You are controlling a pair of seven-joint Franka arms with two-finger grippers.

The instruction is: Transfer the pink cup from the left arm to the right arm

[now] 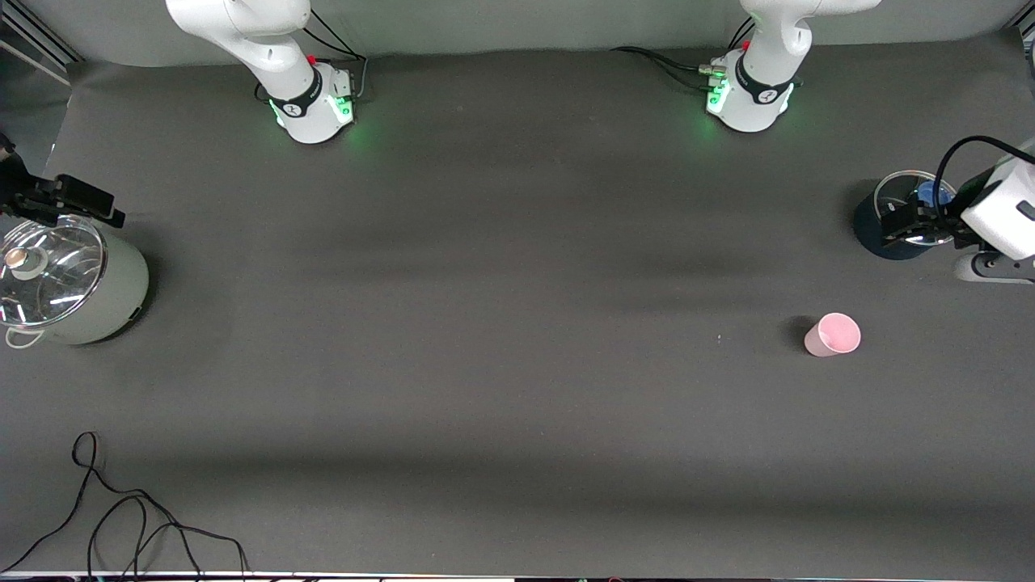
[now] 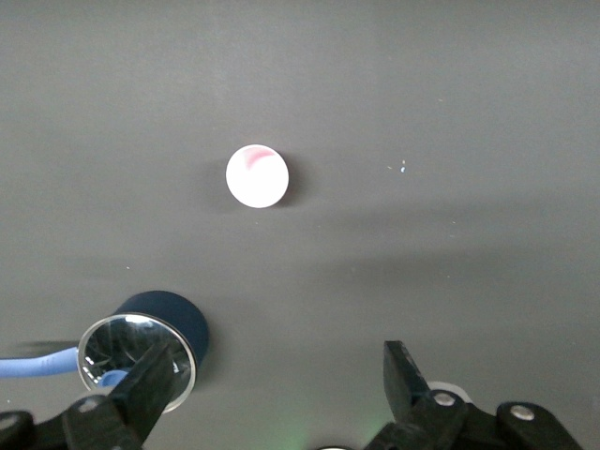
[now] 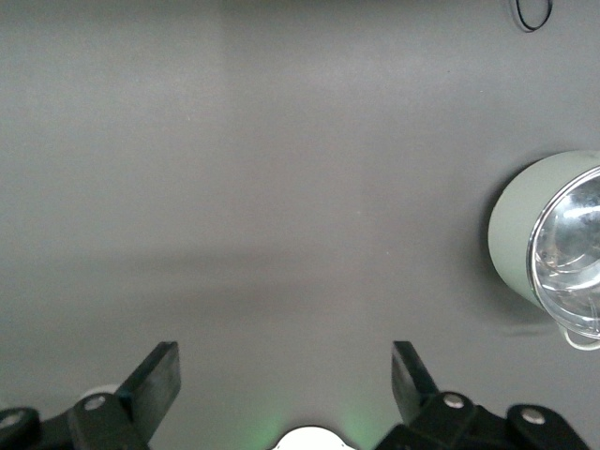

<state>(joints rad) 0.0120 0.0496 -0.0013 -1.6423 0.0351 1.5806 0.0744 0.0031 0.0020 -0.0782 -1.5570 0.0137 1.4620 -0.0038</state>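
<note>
Standing upright, pink cup [image 1: 832,335], unmarked, both end effectors open

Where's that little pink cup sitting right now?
The pink cup stands upright on the table toward the left arm's end, nearer the front camera than the dark blue pot, untouched by either gripper.

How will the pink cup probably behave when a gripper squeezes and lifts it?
The pink cup looks small, thin and empty, so probably light and easily tipped. Its smooth, tapered wall may slip in the fingers. It stands upright, apart from the dark pot, so nothing braces it.
</note>
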